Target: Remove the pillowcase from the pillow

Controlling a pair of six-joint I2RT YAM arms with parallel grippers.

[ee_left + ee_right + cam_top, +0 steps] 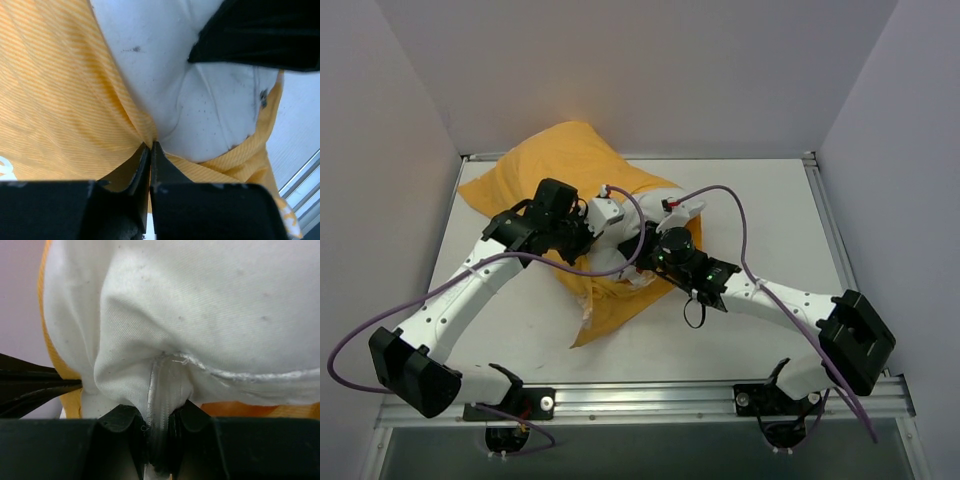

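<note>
The orange-yellow pillowcase point(545, 165) lies across the table's back left, its open end facing the middle of the table. The white pillow point(620, 255) bulges out of that opening between the two wrists. My left gripper point(150, 145) is shut on a pinch of the pillowcase point(60, 100) right beside the bare pillow point(210, 120). My right gripper point(161, 415) is shut on the pillow's seamed edge point(200, 305); a strip of pillowcase point(235, 409) shows behind it. In the top view the right gripper's black fingers show, reaching left to the pillow.
The white table point(770, 200) is walled by grey panels at the back and both sides. A metal rail point(650, 400) runs along the front edge. Purple cables point(740, 220) loop over both arms. The right gripper's black fingers poke into the left wrist view.
</note>
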